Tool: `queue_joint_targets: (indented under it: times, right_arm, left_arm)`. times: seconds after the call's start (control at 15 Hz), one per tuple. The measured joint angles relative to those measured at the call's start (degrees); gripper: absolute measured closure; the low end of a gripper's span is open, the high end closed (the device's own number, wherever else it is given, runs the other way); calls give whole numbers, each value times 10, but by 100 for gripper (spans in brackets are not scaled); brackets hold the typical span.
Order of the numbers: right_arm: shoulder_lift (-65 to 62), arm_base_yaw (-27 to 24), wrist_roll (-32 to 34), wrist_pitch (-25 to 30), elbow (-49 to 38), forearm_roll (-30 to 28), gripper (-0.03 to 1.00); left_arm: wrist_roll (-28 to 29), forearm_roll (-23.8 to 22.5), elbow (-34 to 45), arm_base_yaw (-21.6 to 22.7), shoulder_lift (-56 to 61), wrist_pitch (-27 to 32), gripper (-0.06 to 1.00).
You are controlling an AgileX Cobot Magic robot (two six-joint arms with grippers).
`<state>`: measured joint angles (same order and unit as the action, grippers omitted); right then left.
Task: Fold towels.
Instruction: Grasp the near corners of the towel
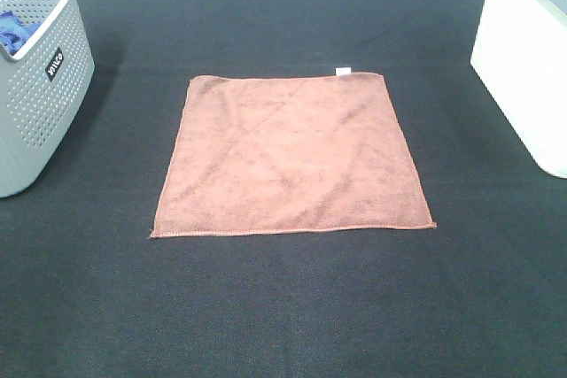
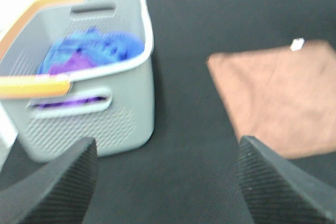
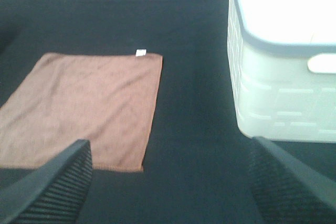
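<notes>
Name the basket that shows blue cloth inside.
The grey basket, left of the towel: blue cloth lies in it. The white basket on the right shows none.

Left gripper (image 2: 167, 141): two fingers (image 2: 58, 187) in view, matte black to dark grey, image soft. Inner faces carry fine parallel ridges. Outer edges are smooth and taper to rounded tips.

Right gripper (image 3: 170, 141): same build. Its fingers (image 3: 294, 187) are dark grey-black, with the ribbed pad texture sharper here as close-set horizontal lines. A lighter grey sheen runs along the upper edges of both fingers.
</notes>
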<state>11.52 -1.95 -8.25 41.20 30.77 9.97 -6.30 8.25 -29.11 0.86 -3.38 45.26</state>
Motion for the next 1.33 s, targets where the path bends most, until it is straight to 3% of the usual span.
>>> queue_joint_targets:
  times: [0.13, 0.33, 0.4, 0.67, 0.8, 1.0, 1.07, 1.13, 1.33]
  right_arm:
    - [56, 0, 5, -58, 0, 23, 22]
    - [141, 0, 5, -85, 1, 74, 23]
    - [187, 0, 5, -88, 1, 115, 23]
    - [299, 0, 3, -95, 1, 172, 24]
    - [392, 0, -37, -96, 1, 222, 33]
    - [498, 0, -146, -97, 11, 297, 38]
    - [537, 0, -176, -96, 22, 322, 38]
    - [590, 0, -206, -87, 41, 340, 37]
    - [682, 0, -224, -56, 91, 344, 27]
  left_arm:
    - [0, 57, 7, 0, -61, -28, 24]
    - [0, 141, 7, 0, -175, -44, 24]
    - [0, 184, 7, 0, -237, -44, 24]
    - [-34, 246, 7, 0, -362, -64, 24]
    - [-96, 320, 7, 0, -466, -91, 24]
    - [-217, 436, 7, 0, -591, -109, 24]
    - [-262, 481, 7, 0, -631, -113, 24]
    - [-340, 556, 7, 0, -693, -120, 24]
    - [-481, 703, 2, 0, -805, -123, 24]
